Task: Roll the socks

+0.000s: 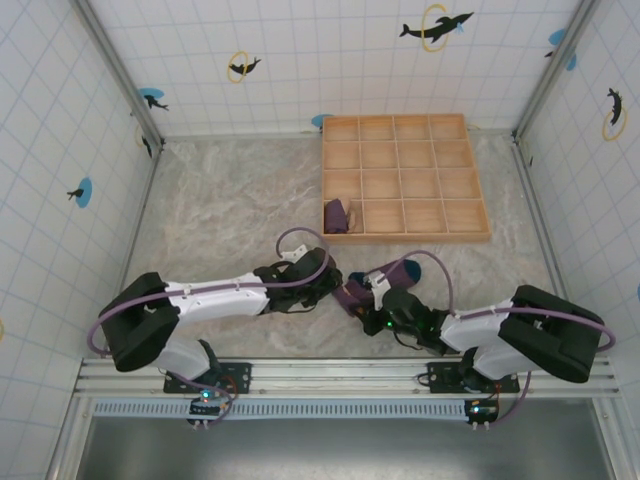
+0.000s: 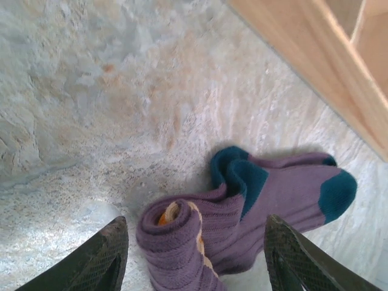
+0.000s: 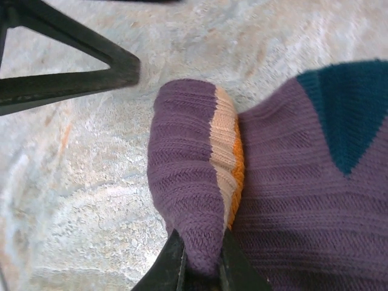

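Beyond the spread left gripper [image 2: 195, 251], a tray [image 1: 405, 237] holds one rolled sock [image 1: 337, 215]; the right gripper [image 3: 200, 264] pinches socks [image 3: 291, 200] lying toes toward the tray.

White-and-black left arm [image 1: 215, 295] and right arm [image 1: 490, 325] carry looping purple cables [image 1: 297, 231], with black pincer fingers [image 2: 97, 260].

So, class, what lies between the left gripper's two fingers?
The rolled end of the purple socks lies between the fingers of the open left gripper, as the left wrist view shows.
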Available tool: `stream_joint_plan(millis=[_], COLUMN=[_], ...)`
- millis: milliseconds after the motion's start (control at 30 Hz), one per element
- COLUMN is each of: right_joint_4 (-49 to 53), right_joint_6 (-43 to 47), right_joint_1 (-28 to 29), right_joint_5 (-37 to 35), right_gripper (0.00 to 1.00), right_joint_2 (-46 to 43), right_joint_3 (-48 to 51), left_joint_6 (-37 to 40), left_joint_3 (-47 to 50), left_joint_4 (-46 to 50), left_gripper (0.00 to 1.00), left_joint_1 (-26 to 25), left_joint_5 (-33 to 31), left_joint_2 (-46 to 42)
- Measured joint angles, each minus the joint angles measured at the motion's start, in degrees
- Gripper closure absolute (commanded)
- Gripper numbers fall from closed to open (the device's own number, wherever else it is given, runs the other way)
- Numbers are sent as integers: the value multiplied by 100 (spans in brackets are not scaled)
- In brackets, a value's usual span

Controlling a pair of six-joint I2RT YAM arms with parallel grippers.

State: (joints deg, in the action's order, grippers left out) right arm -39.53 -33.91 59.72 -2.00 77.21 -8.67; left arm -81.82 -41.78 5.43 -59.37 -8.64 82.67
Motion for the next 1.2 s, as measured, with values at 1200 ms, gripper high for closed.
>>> stream_joint_plan(millis=[1200], right_joint_4=[-691], right_joint_6=[-3821], right_joint_1=[-1368], right_joint_5=[1416], right_gripper=[100], right_joint_2=[363], right_joint_3=[354], left_joint_6=[1263], left_joint_3=[339], left_joint_4=[-1661], left_gripper=[51], left_joint_1=[-103], left_joint_5=[1274], left_joint_2=[1016])
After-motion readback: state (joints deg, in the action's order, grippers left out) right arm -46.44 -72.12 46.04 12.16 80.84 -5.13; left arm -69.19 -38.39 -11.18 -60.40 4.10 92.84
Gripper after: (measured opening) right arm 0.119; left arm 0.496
